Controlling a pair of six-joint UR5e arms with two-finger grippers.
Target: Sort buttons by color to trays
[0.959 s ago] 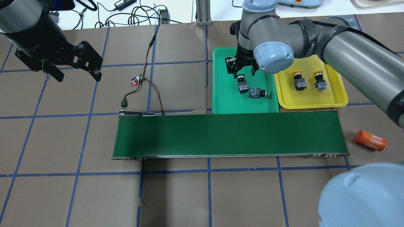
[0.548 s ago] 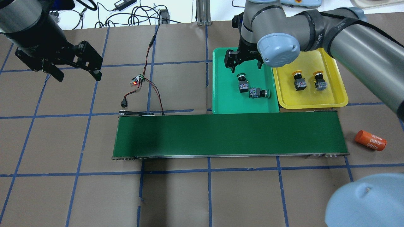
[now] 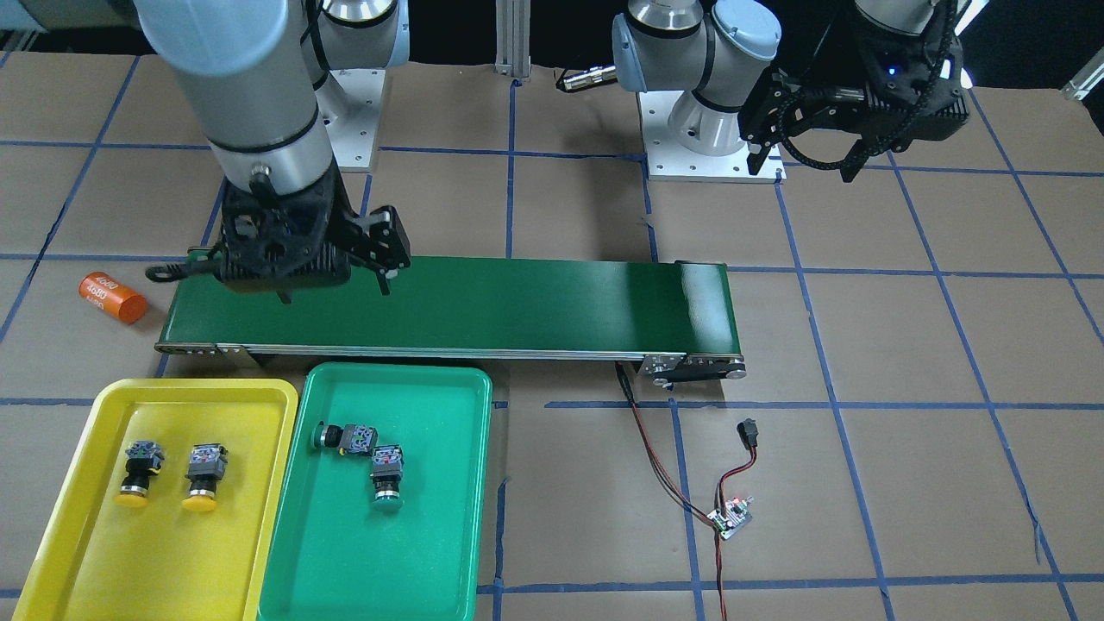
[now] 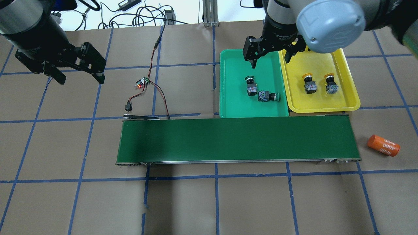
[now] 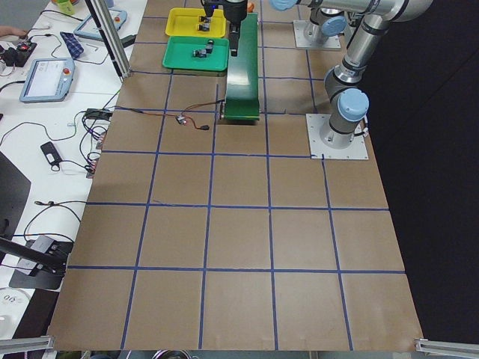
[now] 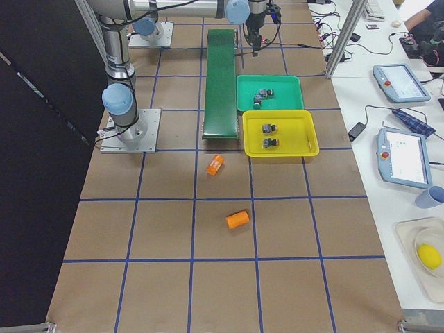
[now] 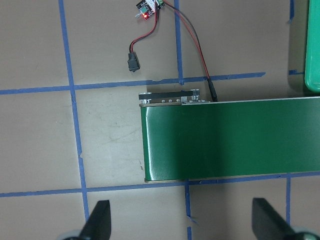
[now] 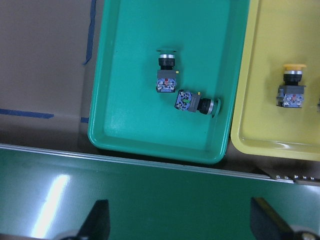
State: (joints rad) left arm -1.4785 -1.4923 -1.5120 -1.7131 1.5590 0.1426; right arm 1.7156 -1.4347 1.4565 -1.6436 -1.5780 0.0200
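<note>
My left gripper (image 4: pixel 81 79) hung spread, empty. In the green tray (image 4: pixel 223 98), one green-capped button (image 4: pixel 250 86) lay lengthwise, cap away from the robot. The crosswise button (image 4: pixel 267 96) aimed its cap at the yellow tray (image 4: pixel 355 103). There the two yellow-capped buttons (image 4: pixel 308 84) (image 4: pixel 330 85) pointed away too. The right gripper (image 4: pixel 270 62) was spread, empty.

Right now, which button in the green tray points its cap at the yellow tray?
The button nearer the belt; the other button points away from the belt.
</note>
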